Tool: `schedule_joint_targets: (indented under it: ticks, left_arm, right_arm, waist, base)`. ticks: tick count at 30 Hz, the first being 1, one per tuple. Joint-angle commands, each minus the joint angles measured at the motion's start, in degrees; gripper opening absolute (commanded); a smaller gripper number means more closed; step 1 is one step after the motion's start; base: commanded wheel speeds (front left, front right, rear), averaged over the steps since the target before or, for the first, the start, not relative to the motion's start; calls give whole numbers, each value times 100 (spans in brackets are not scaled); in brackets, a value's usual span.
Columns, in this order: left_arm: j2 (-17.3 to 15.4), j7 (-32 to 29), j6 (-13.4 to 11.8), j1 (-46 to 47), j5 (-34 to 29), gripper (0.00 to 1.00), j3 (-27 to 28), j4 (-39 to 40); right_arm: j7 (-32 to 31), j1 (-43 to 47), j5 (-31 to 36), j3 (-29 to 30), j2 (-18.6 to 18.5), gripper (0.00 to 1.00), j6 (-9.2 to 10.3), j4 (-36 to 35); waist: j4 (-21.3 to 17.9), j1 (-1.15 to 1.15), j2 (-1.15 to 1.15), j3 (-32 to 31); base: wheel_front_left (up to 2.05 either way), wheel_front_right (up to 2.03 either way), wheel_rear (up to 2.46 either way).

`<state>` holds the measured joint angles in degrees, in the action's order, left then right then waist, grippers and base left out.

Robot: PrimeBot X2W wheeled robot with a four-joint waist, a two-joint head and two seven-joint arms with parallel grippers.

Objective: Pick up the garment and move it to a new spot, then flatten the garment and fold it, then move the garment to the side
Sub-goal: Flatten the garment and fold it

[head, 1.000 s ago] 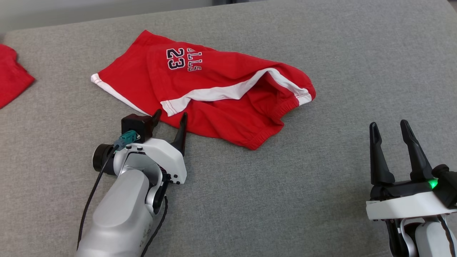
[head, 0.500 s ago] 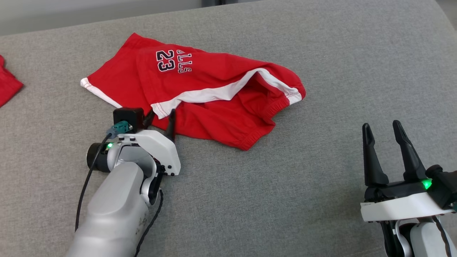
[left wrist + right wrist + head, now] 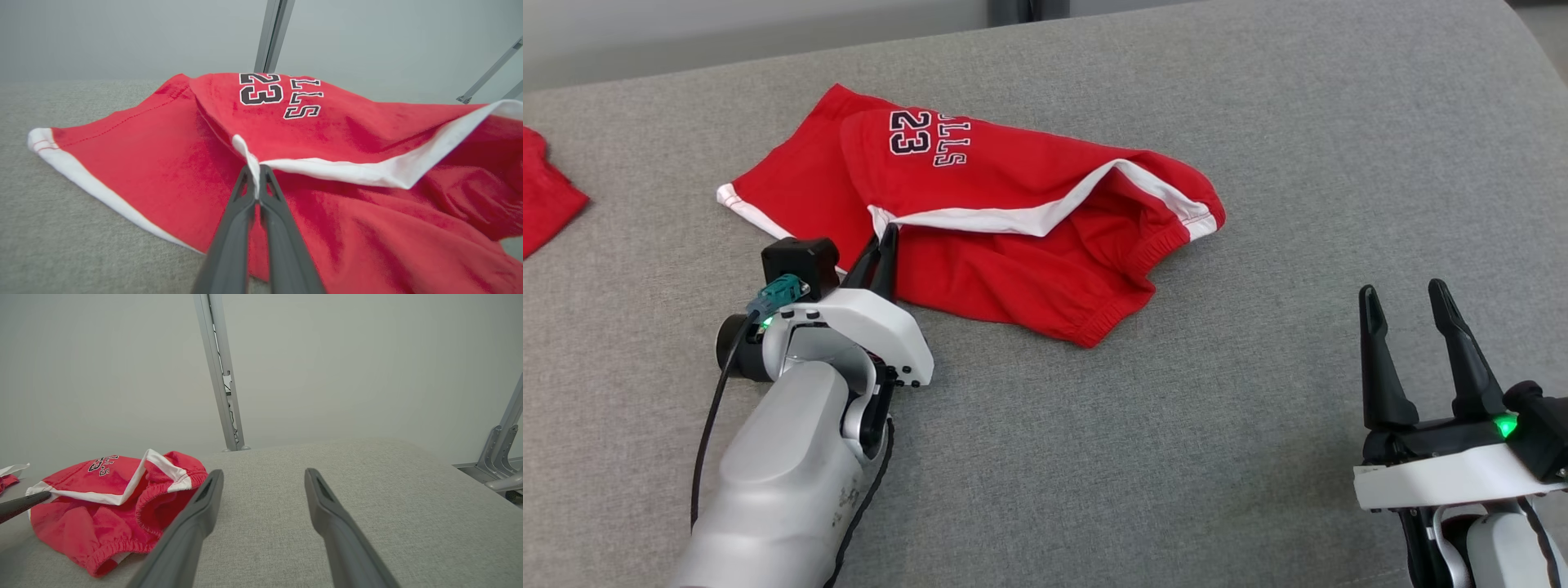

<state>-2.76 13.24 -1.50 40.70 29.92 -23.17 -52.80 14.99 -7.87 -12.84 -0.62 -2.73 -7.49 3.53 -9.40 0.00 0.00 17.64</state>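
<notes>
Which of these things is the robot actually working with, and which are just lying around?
In the job: red shorts; left gripper, shut on their white hem; right gripper, open, apart from them.
Just lying about: other red cloth at far left; metal post behind the grey pad.

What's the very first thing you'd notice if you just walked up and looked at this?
The bright red shorts with the number 23, lying crumpled in the middle of the gray cushion. Next comes the left gripper, shut on the white edge of the shorts at their near left corner. The right gripper stands open at the lower right, apart from the cloth.
</notes>
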Motion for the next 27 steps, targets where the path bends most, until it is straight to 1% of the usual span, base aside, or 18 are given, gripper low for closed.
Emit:
schedule_joint_targets:
  ticks: [1,5,8,15,16,17,18,19,22,24,27]
  left_arm:
    - [-24,66,43,14,63,0,-8,113]
    - [-28,162,72,-254,130,0,-52,554]
    - [-43,185,12,-563,88,0,-33,1003]
    - [-311,199,-193,-1739,10,0,60,2379]
    - [-443,199,-334,-2323,-38,0,26,2989]
    - [-499,155,-439,-2690,-27,0,0,3318]
    - [-506,130,-489,-2856,18,0,11,3464]
    - [-526,98,-593,-3138,92,0,64,3661]
    - [-566,88,-722,-3448,169,0,139,3774]
    - [-615,96,-758,-3588,220,0,201,3723]
    - [-683,126,-721,-3668,257,0,285,3514]
  right_arm:
    - [31,32,-21,19,-31,100,-1,-8]
    - [31,109,28,73,-31,100,-1,5]
    - [31,161,98,76,-32,100,-1,36]
    - [31,338,260,107,-30,100,-1,113]
    - [31,430,300,87,-31,100,-1,153]
    - [31,502,336,79,-30,100,-1,176]
    - [31,537,343,83,-32,100,-1,187]
    - [31,624,372,80,-32,100,-1,200]
    - [31,694,400,60,-32,100,-1,222]
    - [31,723,400,50,-32,100,-1,245]
    - [31,724,376,19,-30,100,-1,277]
  waist:
    - [63,0,0,-46]
    - [243,0,0,-153]
    - [410,0,0,-252]
    - [724,0,0,-452]
    - [804,0,0,-518]
    - [851,0,0,-559]
    - [869,0,0,-578]
    - [892,0,0,-605]
    - [898,0,0,-632]
    - [890,0,0,-649]
    - [872,0,0,-671]
  base:
    - [0,0,0]
    - [0,0,0]
    - [0,0,0]
    - [0,0,0]
    - [0,0,0]
    - [0,0,0]
    - [0,0,0]
    - [0,0,0]
    - [0,0,0]
    - [0,0,0]
    - [0,0,0]
